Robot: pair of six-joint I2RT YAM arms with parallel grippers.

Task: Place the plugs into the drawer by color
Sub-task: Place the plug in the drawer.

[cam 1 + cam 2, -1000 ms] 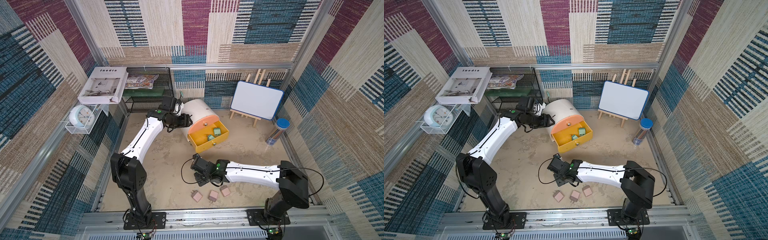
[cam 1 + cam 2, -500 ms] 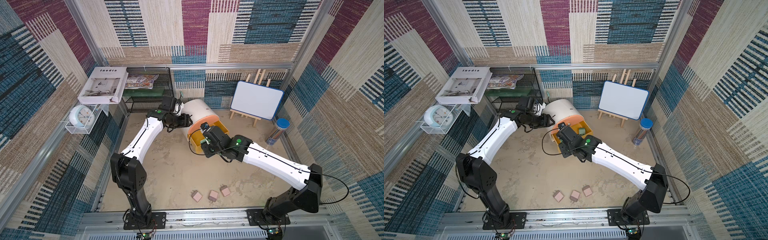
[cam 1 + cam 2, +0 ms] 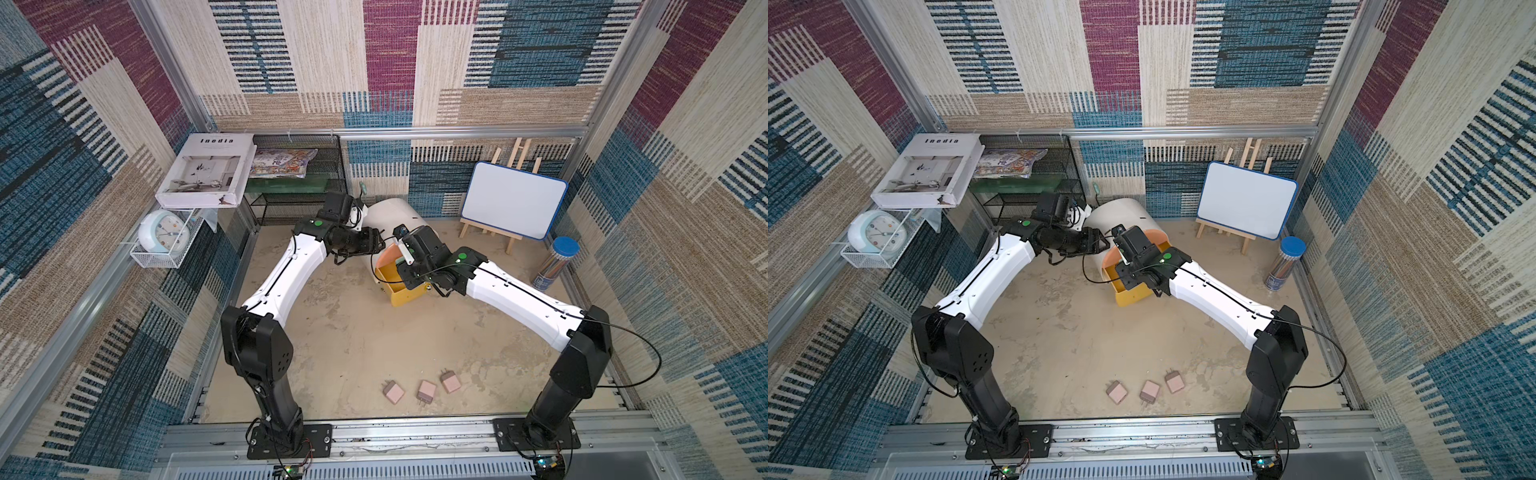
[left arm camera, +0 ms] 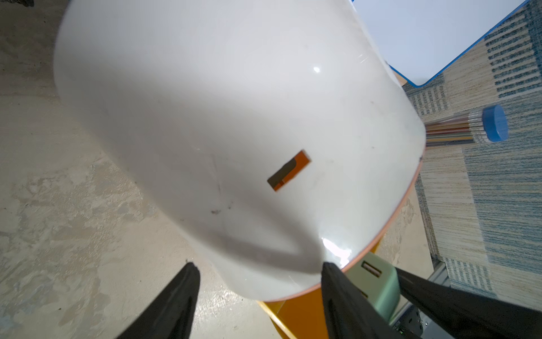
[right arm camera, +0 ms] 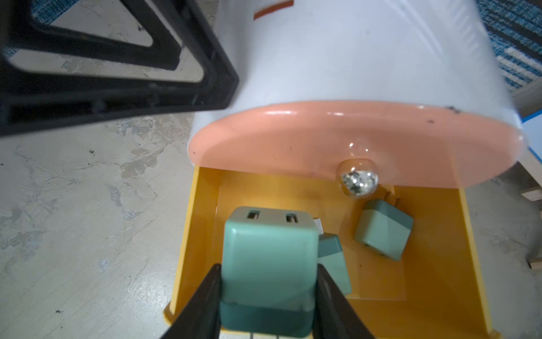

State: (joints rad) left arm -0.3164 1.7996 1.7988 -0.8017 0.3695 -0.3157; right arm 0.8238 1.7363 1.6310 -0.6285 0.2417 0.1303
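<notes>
Pinching a mint green plug [image 5: 268, 255] by two opposite sides, the right hand [image 5: 268, 267] holds it over the outer end of the pulled-out yellow drawer [image 5: 187, 234] of the white cabinet [image 3: 390, 212]. A face of the plug with two slots points toward the cabinet. Its prongs run off the edge of the right wrist view, so only their roots show.

Two more green plugs lie on the drawer floor. One [image 5: 382, 234] sits tilted under the knob [image 5: 357, 180] of the peach front [image 5: 293, 141]. The other [image 5: 334, 264] is mostly hidden behind the held one.

In both top views the right wrist covers the drawer's inside and the held plug, leaving only a yellow corner [image 3: 405, 297] in sight. Whatever sits below that drawer is hidden.

The left hand [image 4: 258, 264] is spread at the cabinet's front rim. One finger [image 4: 337, 293] lies against the shell. The other [image 4: 181, 299] stands clear, with bare surface [image 3: 353, 332] showing between it and the cabinet.

Three pink plugs [image 3: 393, 392] [image 3: 427, 390] [image 3: 451, 382] lie in a row near the front rail, well apart from the cabinet.
</notes>
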